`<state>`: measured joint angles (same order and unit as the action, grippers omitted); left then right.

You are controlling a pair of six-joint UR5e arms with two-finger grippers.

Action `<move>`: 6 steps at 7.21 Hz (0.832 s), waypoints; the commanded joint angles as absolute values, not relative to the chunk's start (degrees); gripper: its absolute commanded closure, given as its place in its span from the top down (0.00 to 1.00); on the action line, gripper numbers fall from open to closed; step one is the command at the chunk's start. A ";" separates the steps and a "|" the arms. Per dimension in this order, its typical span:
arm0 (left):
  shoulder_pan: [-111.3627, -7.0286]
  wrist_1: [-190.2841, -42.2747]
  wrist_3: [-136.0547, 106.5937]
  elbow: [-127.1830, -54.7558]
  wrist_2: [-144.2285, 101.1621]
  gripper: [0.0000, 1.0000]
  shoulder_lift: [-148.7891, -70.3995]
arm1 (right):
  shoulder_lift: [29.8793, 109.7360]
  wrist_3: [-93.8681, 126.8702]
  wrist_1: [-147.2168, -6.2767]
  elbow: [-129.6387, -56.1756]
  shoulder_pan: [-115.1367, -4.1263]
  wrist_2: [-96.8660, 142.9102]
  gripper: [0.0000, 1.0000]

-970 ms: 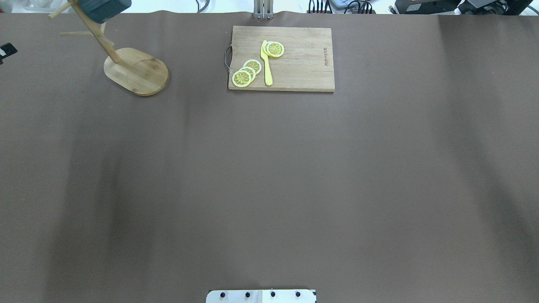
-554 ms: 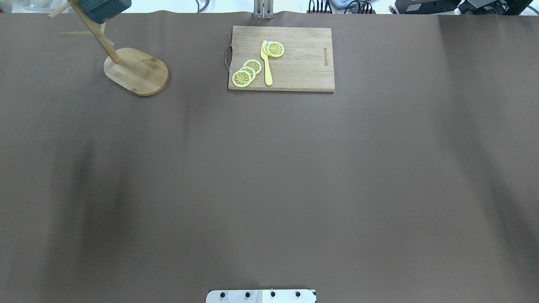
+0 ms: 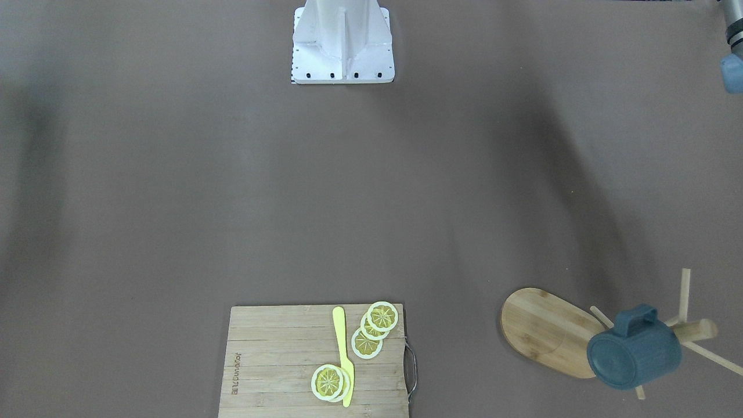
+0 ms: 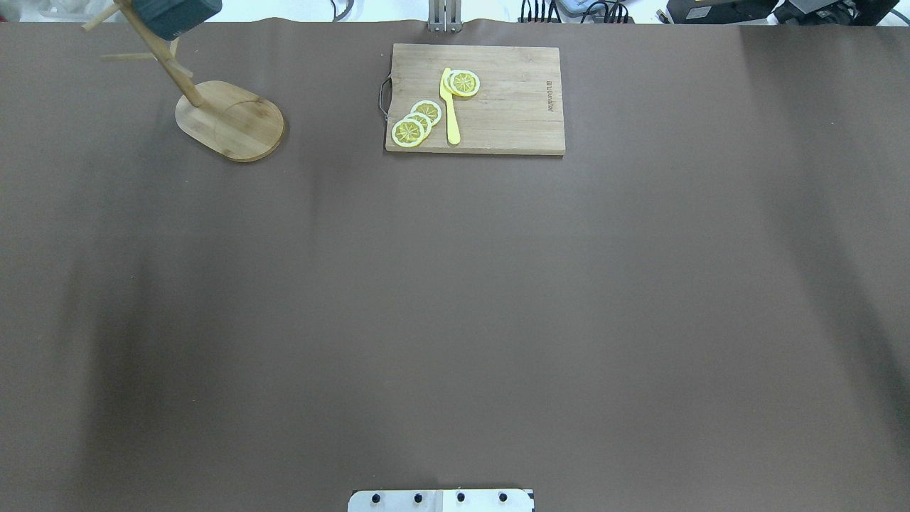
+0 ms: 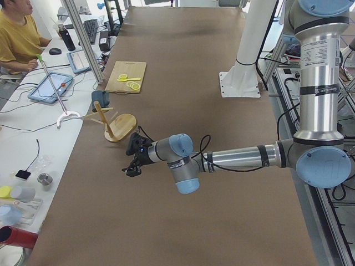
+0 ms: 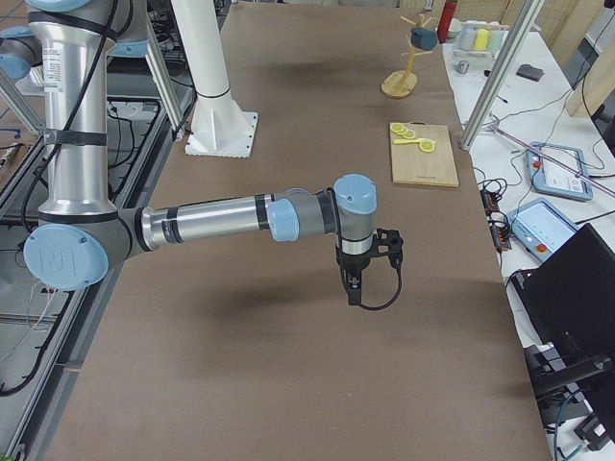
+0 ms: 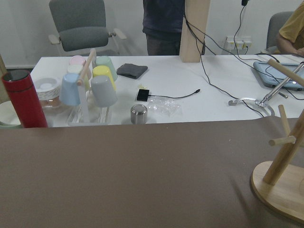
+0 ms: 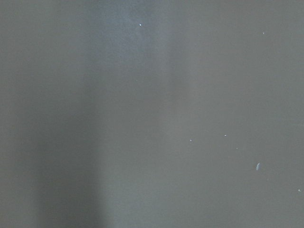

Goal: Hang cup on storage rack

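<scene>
We log: storage rack point(image 3: 545, 331) = pale bamboo, smooth, slight sheen; cup point(image 3: 635, 351) matt teal; table point(image 4: 455, 284) cover matt brown, paper-like; cutting board point(image 4: 512, 114) slatted wood w/ metal handle point(image 4: 384, 96).

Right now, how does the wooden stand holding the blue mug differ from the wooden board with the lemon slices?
The storage rack has an oval base with an upright post and pegs; the cutting board is a flat rectangle with a metal handle. The rack holds the cup aloft; the board bears lemon slices and a yellow knife. Both are light wood.
</scene>
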<state>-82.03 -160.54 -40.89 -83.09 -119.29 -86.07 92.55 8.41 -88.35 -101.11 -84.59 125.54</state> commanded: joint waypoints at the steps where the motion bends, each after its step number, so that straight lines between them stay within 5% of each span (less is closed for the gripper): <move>1: -84.02 -141.25 -33.25 -88.73 -127.41 0.98 -86.40 | 92.81 2.12 -88.42 -98.44 -87.27 126.64 1.00; 3: -85.33 -121.39 -20.82 -96.73 -131.46 0.98 -85.70 | 93.16 -0.50 -88.42 -97.74 -87.28 126.74 1.00; 6: -85.78 -107.96 -5.29 -97.82 -134.01 0.98 -82.56 | 93.16 -2.72 -88.50 -96.59 -87.36 127.26 1.00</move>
<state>-85.70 -112.50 -9.58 -97.36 -132.20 -84.84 93.10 -2.30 -88.44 -96.73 -87.30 127.08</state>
